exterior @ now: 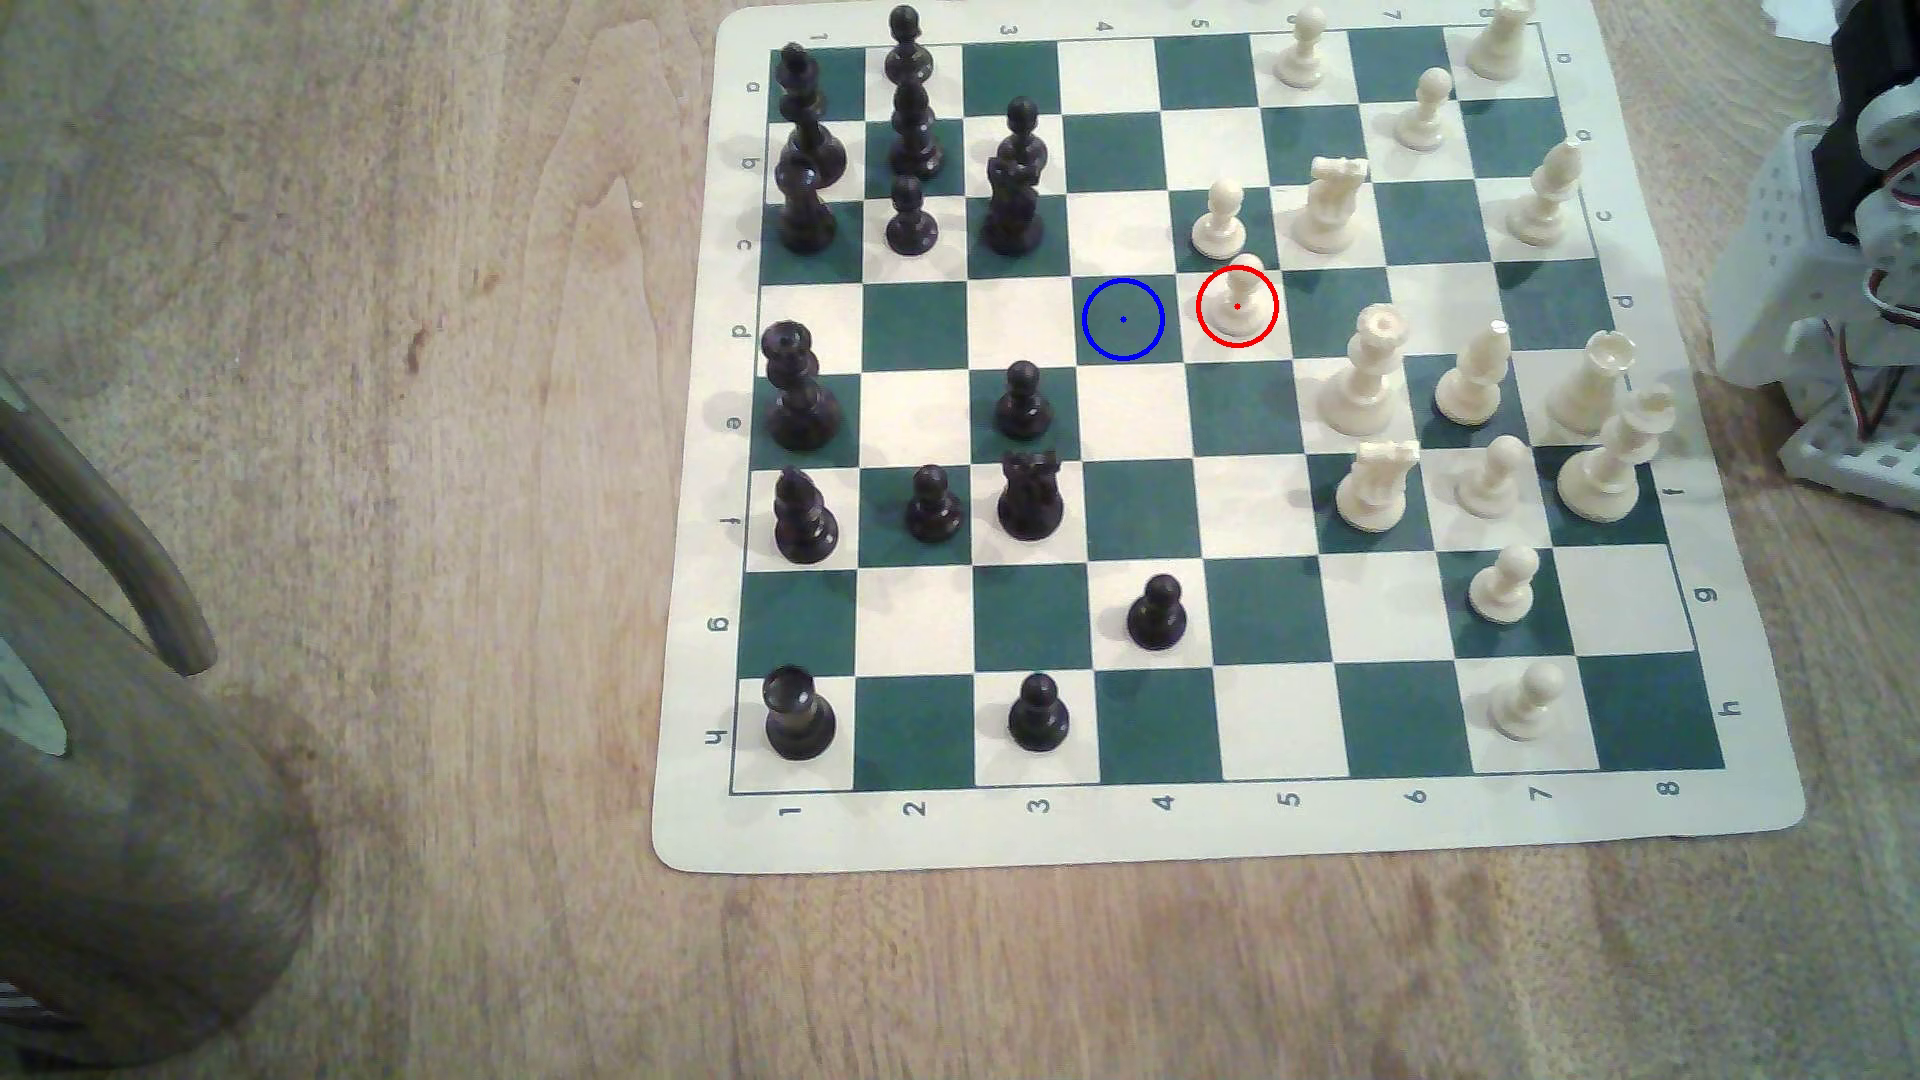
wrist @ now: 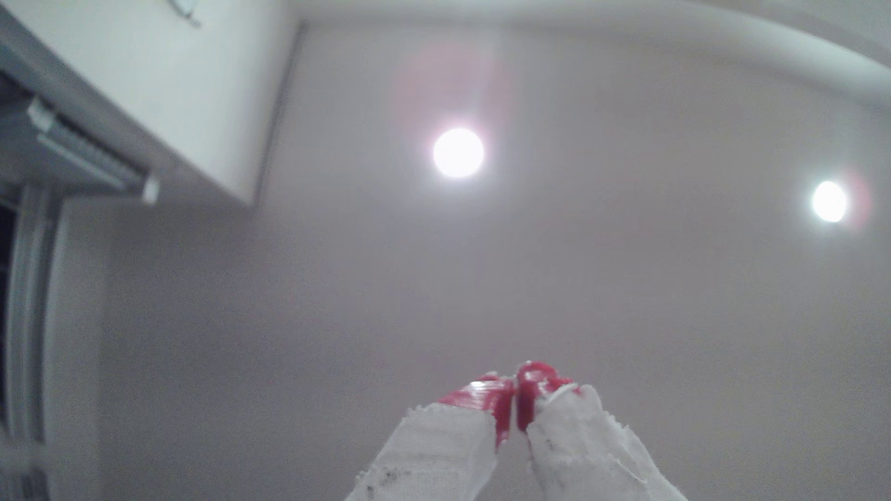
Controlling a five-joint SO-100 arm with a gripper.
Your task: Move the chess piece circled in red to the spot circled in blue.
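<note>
Pawn: the cream-white pawn (exterior: 1236, 301) is standing upright inside the red ring on a white square, row d, column 5 by the board's printed labels.
Spot: the blue-ringed dark green square (exterior: 1123, 320) is lying just beside the pawn's square, on the exterior view's left, same row; nothing is standing on it.
Neighbours: a second cream pawn (exterior: 1220, 219) is sitting on the square directly behind the ringed pawn, close to it; a cream knight (exterior: 1331, 204) is standing further to the exterior view's right of that one.
Black side: a black pawn (exterior: 1022, 400) is occupying a green square diagonally forward and to the exterior view's left of the spot, apart from it.
Board: the roll-up chess mat (exterior: 1226, 831) is lying flat on the wooden table (exterior: 436, 519).
Arm: the white arm base (exterior: 1839, 270) is sitting off the mat at the exterior view's right edge, well apart from the pawn.
Gripper: in the wrist view the gripper (wrist: 514, 400) is pointing up at the ceiling (wrist: 627, 289), where two round lights (wrist: 458, 152) are glowing.
Fingers: the red-taped fingertips (wrist: 482, 395) are sitting almost together with only a thin gap showing, and are holding nothing.
</note>
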